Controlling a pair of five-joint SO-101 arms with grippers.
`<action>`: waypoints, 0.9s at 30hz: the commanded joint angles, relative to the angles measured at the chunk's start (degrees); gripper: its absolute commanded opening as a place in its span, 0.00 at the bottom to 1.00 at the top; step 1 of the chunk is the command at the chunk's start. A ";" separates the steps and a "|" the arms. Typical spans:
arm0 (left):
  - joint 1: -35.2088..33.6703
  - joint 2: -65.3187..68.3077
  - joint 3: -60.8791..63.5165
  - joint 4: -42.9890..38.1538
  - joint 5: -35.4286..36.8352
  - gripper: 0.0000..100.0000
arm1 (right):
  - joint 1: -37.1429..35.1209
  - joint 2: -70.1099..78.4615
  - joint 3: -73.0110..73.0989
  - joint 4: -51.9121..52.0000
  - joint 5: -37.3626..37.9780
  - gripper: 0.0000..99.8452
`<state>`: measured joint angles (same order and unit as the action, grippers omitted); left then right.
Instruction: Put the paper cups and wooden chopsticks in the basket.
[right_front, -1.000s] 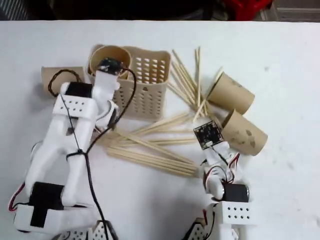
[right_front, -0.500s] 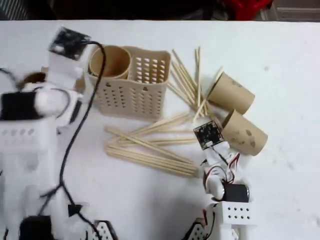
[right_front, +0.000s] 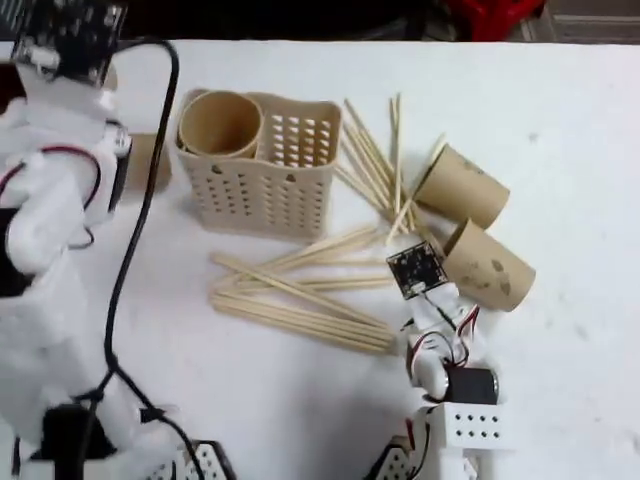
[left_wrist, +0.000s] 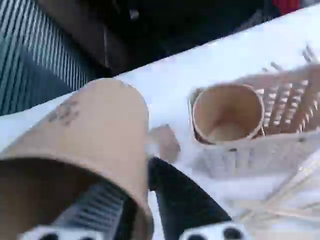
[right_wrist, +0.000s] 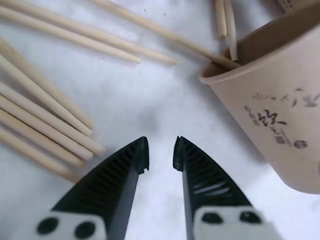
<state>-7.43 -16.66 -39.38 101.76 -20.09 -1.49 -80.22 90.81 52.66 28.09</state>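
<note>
One brown paper cup (right_front: 220, 122) stands in the cream perforated plastic basket (right_front: 290, 195). My left hand (left_wrist: 135, 175) pinches the wall of a second brown paper cup (left_wrist: 90, 135), one finger inside it, near the basket. A third cup (right_front: 462, 187) and a fourth cup (right_front: 490, 265) lie tipped on the white desk (right_front: 560, 380), and the wooden chopsticks (right_front: 300, 305) are all loose there. My right hand (right_wrist: 160, 155), slightly spread and empty, hangs just beside the fourth cup. I'd say most of the job is left.

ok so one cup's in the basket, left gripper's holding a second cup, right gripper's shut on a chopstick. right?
Not the last part. The right wrist view shows the right gripper open and empty, over bare table beside the wooden chopsticks. The rest holds: one paper cup in the basket, a second cup in the left gripper.
</note>
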 joint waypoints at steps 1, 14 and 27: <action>8.57 6.55 -10.81 0.53 2.20 0.02 | 0.13 -0.40 -0.26 -0.92 -0.09 0.09; 16.57 19.91 -2.90 0.53 5.80 0.02 | 0.13 -0.40 -0.26 -0.92 -0.09 0.09; 16.57 26.42 -5.98 0.09 2.99 0.13 | 0.13 -0.40 -0.26 -0.92 -0.09 0.09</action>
<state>9.19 9.89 -42.20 102.11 -16.66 -1.49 -80.22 90.81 52.66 28.09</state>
